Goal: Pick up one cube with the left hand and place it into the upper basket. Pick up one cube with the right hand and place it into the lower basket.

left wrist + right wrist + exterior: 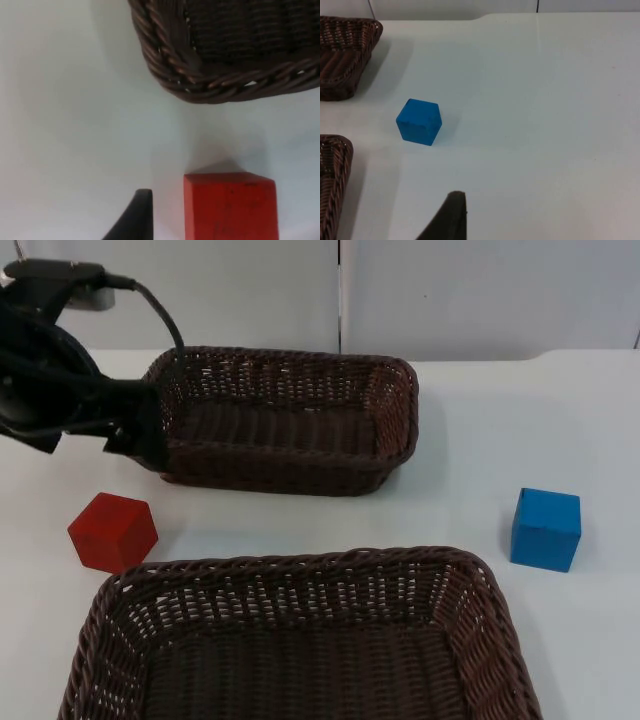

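Your left tool (pixel 125 430) is hanging just off the left end of the upper basket (pixel 290 420), above the worktop (pixel 500 440); you cannot tell from here whether it is released or clenched. In its wrist view one black fingertip (pixel 135 217) is sitting just beside the red cube (pixel 229 205), apart from it, with the upper basket's woven rim beyond. The red cube (pixel 113 531) is resting on the worktop between the upper basket's left end and the lower basket (pixel 300 640), close to that basket's far-left corner. The blue cube (pixel 546 529) is lying on the worktop well to the right of the upper basket, untouched. The right wrist view is showing the blue cube (pixel 419 121) and one fingertip (pixel 447 217); the right tool's state cannot be told.
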